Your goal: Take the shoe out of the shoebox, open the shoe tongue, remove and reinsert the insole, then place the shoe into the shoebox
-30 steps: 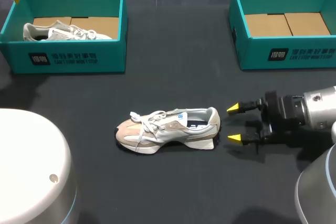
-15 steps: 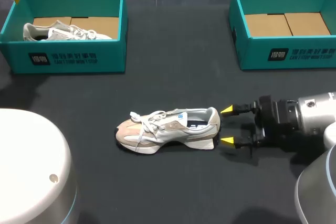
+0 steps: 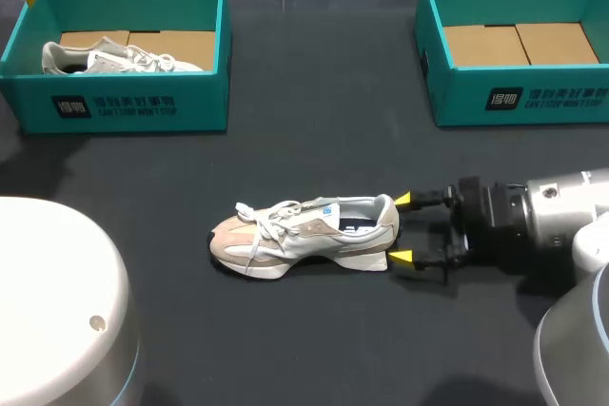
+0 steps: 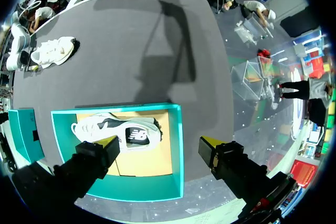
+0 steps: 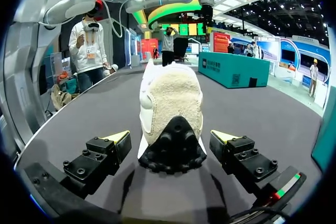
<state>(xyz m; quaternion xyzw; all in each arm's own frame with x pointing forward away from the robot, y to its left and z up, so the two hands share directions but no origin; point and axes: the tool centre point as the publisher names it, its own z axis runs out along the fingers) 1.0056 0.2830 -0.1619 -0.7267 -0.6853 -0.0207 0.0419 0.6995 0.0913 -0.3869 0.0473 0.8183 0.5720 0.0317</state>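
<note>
Right gripper has crept in on the shoe over the last second. Its tips now flank the heel with jaws released, and I can't confirm any contact.

The shoe sits on its sole on the table, out of both boxes, toe toward my left and heel toward the right arm. The right wrist view agrees: the heel is dead ahead, between the open tips.

Left gripper hangs open above the left box (other shoe in there, not my concern now). The right box is well apart and is probably the return spot.

Handling guess:
- The shoe is light.
- The upper is soft and will crush, and the collar padding gives.
- The heel counter and midsole are the stiff bits.

I'd clamp low across the heel, on counter plus sole, not the collar. The fuzzy heel patch should grip fine. Loose laces could snag. Tongue not opened yet, and I can't see the insole clearly.
</note>
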